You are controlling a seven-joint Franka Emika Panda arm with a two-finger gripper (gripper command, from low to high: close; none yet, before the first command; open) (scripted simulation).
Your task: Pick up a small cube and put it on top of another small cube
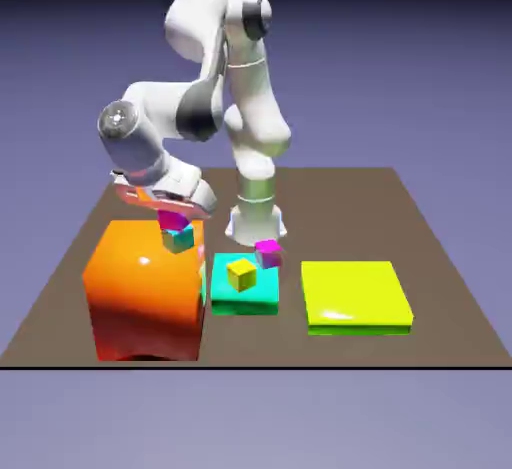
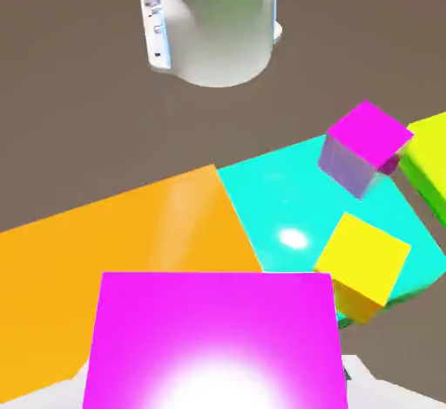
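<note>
So the pincer (image 1: 172, 219) is pinching the tiny purple cube (image 1: 171, 221) — in the hand view it fills the bottom of the picture, glowing more magenta than purple. It sits right on top of the tiny cyan cube (image 1: 180, 238), which is perched on the big orange cube (image 1: 146, 292) near its back corner, on the exterior view's right.

What worries me: the cyan one looks a bit twisted relative to the purple one, so if the fingers let go off-centre the purple cube could slide off and drop down the orange block's side. Pulling away crooked could also nudge both off that corner.

Around it there's a flat teal slab (image 1: 244, 300) carrying a small yellow cube (image 1: 241, 275), a small magenta-pink cube (image 1: 267, 253) just behind, and a flat yellow-green slab (image 1: 356, 297) further right on the tabletop (image 1: 440, 287). Nothing blocks a straight lift — the slab clutter is well below.
</note>
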